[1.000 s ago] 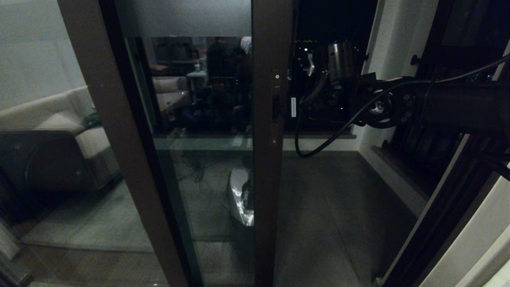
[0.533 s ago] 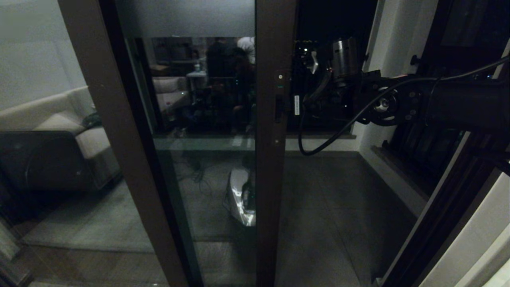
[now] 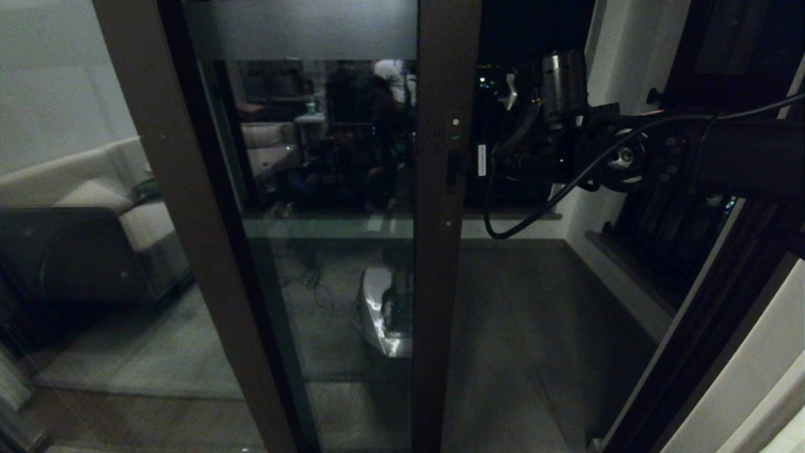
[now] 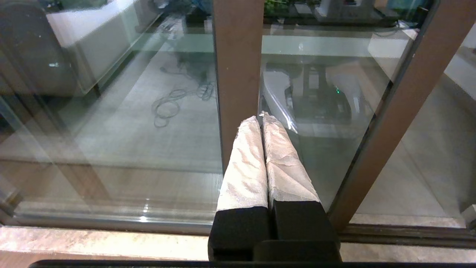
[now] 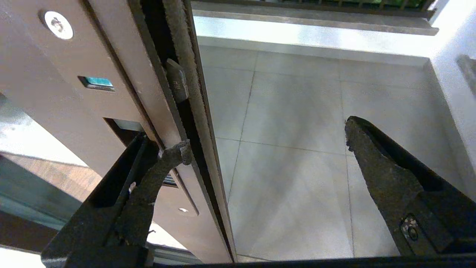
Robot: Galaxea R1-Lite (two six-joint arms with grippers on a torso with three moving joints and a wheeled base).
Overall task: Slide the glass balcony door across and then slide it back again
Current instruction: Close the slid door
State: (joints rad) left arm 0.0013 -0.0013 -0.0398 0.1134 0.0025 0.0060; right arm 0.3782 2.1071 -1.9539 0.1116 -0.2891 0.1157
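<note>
The glass balcony door (image 3: pixel 327 207) fills the left and centre of the head view, standing upright with a frosted strip (image 3: pixel 302 28) across its top. Its dark brown leading upright (image 3: pixel 440 251) runs the full height just right of centre; to its right the doorway stands open onto the tiled balcony floor (image 3: pixel 522 327). A second brown frame post (image 3: pixel 182 207) leans across the left side of the view, with a pale sofa (image 3: pixel 94 195) showing through the glass beyond it.

The right arm (image 3: pixel 704 157) reaches in level from the right edge at handle height, a black cable (image 3: pixel 528 214) looping beneath it. The right gripper (image 5: pixel 260 149) is spread wide: one finger (image 5: pixel 148 175) is hooked into the recessed handle slot (image 5: pixel 124 128) on the face of the upright, its tip lying against the door's edge, while the other finger (image 5: pixel 383 167) hangs apart from the door over the floor tiles. Nothing is clamped between them.

The left gripper (image 4: pixel 262 119) sits low, pointing at the lower part of the glass, its two white-wrapped fingers (image 4: pixel 245 160) pressed together on nothing.

Small items on the upright: a round screw (image 5: pixel 57 24) above the slot, and a small green indicator (image 5: pixel 97 82) between screw and slot.
</note>
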